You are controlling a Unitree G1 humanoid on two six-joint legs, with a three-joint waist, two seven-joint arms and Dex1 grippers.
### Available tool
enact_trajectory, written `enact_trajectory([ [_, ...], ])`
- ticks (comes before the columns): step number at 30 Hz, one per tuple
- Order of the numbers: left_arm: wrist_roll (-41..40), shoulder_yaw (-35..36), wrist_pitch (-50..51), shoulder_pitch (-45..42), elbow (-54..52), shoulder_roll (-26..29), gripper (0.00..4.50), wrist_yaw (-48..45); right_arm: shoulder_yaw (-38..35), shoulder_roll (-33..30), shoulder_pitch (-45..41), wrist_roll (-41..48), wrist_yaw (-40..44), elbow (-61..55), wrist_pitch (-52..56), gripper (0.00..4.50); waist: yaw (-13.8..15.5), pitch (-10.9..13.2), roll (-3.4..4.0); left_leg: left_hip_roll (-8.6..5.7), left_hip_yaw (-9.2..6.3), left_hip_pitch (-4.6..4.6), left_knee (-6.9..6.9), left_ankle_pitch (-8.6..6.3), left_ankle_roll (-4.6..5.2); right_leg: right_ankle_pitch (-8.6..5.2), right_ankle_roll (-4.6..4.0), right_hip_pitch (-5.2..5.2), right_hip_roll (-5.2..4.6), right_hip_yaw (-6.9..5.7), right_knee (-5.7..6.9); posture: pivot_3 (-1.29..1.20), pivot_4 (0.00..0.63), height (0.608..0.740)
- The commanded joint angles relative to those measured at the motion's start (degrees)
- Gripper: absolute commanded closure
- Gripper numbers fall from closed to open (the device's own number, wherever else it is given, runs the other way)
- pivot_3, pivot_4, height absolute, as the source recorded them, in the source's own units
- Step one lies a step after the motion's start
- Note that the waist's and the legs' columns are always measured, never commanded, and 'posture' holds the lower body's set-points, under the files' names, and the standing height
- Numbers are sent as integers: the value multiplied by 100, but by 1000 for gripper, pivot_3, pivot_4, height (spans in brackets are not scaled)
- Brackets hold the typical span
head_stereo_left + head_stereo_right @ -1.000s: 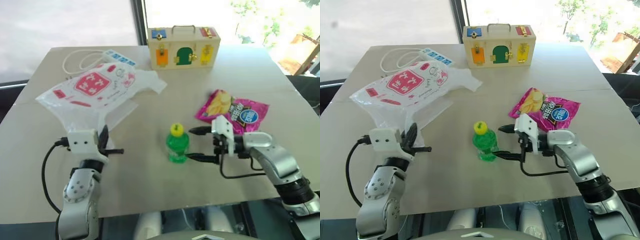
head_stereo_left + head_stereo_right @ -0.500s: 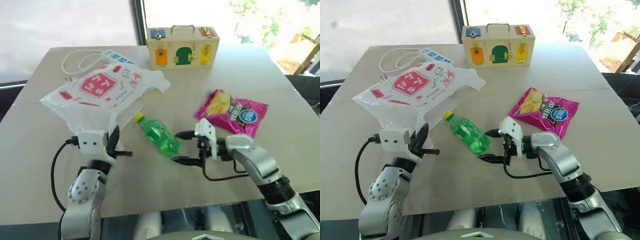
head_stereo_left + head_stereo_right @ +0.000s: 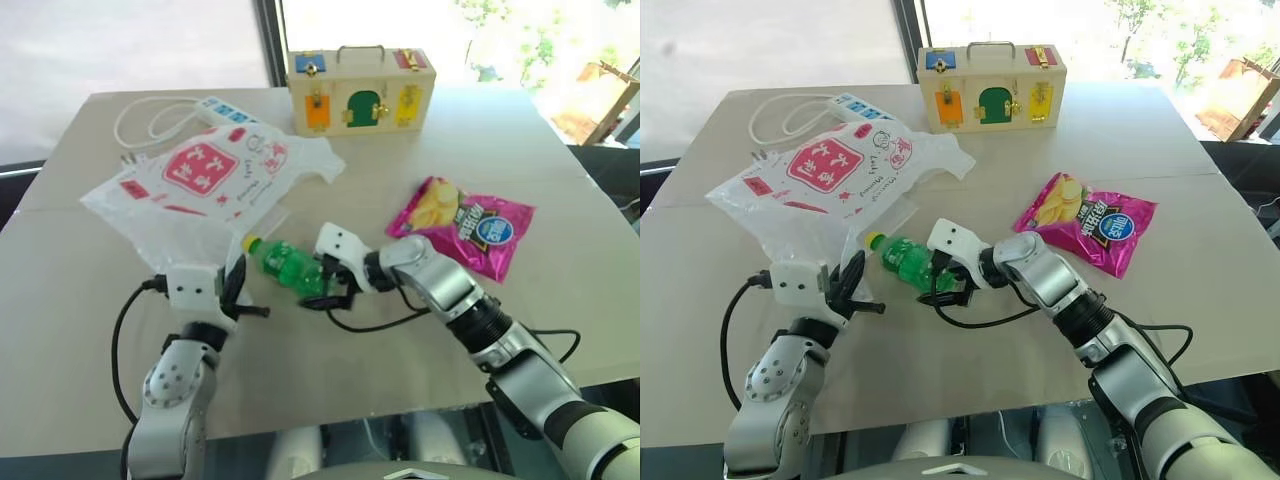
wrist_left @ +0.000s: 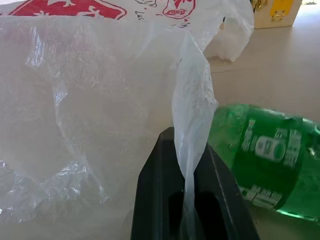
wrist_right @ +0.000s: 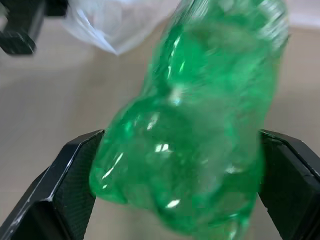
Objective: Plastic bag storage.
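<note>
The plastic bag (image 3: 205, 185) lies spread across the upper left of the frame, its red printed panel facing up, and its lower edge runs down to the left gripper (image 3: 238, 293) in the lower left, whose black fingers (image 4: 165, 200) are clenched on a thin twisted fold of the translucent film (the wrist view shows the strip pinched between them). Just right of that gripper, near the middle of the frame, the green bottle (image 3: 283, 268) lies tilted on its side with its yellow cap toward the bag, and the right gripper (image 3: 322, 285) grasps its lower body, one finger on each flank. The bottle's cap end sits at the bag's lower edge. All rests on a pale beige table (image 3: 300, 360). A magenta crisp packet (image 3: 463, 222) lies to the right, a wooden latch box (image 3: 360, 88) stands at top centre, and a white power strip (image 3: 215, 108) with coiled cord lies at the top left. Bright windows stand behind.
</note>
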Motion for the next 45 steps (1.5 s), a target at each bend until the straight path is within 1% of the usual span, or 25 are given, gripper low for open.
enact_trajectory([
  [1,32,-2,-207,49,-59,-32,4432,47,-71,135,-39,-108,-236,-74,114,0,-12,0,0,1,1,0,-1,1,-1,0,0,-1,1,0,0,0,150,740],
  [2,38,-10,-223,55,-52,-42,4432,56,-123,152,-36,-121,-298,-55,114,0,-14,0,0,1,1,0,-1,2,-3,0,0,-1,2,0,0,0,150,740],
  [4,48,-21,-250,62,-34,-58,4500,69,-262,198,-40,-138,-476,16,105,548,-17,0,0,2,1,0,-1,3,-5,0,0,-1,2,0,0,0,150,740],
  [5,53,-30,-264,67,-20,-67,4500,72,-381,232,-37,-109,-574,49,104,548,-17,0,0,2,1,0,-1,3,-5,0,0,-1,2,0,0,0,150,740],
  [6,56,-38,-277,73,-4,-70,4500,69,-513,271,-30,-80,-687,75,93,1153,-18,0,-1,2,1,1,-1,3,-6,0,1,-1,2,0,1,0,150,740],
  [8,57,-46,-304,78,35,-68,4500,61,-625,282,-17,-42,-736,84,72,1305,-11,0,0,2,-1,1,0,6,-10,0,1,-1,3,-1,3,0,150,740],
  [13,-32,-88,-285,64,131,-17,4500,-67,-928,237,141,161,-717,-151,60,1305,-13,0,-1,1,0,-2,-1,6,-10,0,1,-1,2,-2,0,0,150,740],
  [17,-292,-264,-235,29,99,80,4500,-462,-1169,25,282,451,-473,-606,318,1305,-10,1,0,2,-1,-5,-6,6,-10,0,1,-6,4,-3,1,0,150,740],
  [21,-915,-670,-132,110,-229,383,4500,-1323,-1317,-256,351,515,-487,-893,452,1305,-13,1,1,2,1,-7,-5,6,-10,0,1,-7,3,-2,0,0,150,740],
  [23,-1256,-777,35,88,-386,558,4500,-1605,-1385,-377,390,584,-473,-1065,528,1305,-13,2,2,3,0,-7,-6,6,-10,0,1,-8,3,-2,1,0,150,740],
  [25,-1564,-804,239,-5,-475,755,4500,-1835,-1477,-578,488,712,-399,-1378,671,1305,-12,2,2,4,0,-7,-6,6,-10,0,1,-8,3,-1,0,0,150,740],
  [29,-2176,-713,649,-181,-484,1202,4500,-2276,-1773,-1196,753,1028,-247,-2174,1017,1305,11,4,6,2,-1,-9,-6,6,-10,0,1,-8,2,-1,-2,0,150,740],
  [32,-2705,-648,901,-253,-513,1384,4500,-2487,-1872,-1373,776,1152,-327,-2403,1152,1305,-19,4,6,2,0,-8,-5,5,-9,0,1,-8,2,1,-3,0,150,740],
  [36,-3551,-560,1419,-288,-655,1684,4500,-2741,-1939,-1201,623,1184,-572,-2341,1180,1305,-19,4,6,9,-8,-4,-6,6,-10,0,0,-8,14,3,0,0,150,740],
  [40,-4180,-328,1728,27,-839,2153,4500,-3038,-1730,-941,411,958,-783,-2045,913,1305,-27,6,8,9,-5,-4,-6,6,-11,0,1,-11,14,11,0,0,150,740],
  [43,-4733,177,1765,163,-779,2239,4500,-2936,-1416,-736,60,650,-917,-1653,680,1305,-21,6,8,7,-2,-5,-6,6,-11,0,1,-12,12,11,-2,0,150,740],
  [45,-5191,538,1733,181,-741,2118,4500,-2643,-1263,-397,-311,438,-1103,-1078,424,1305,-20,6,9,7,-5,-5,-5,7,-12,0,0,-12,12,9,0,0,150,740],
])
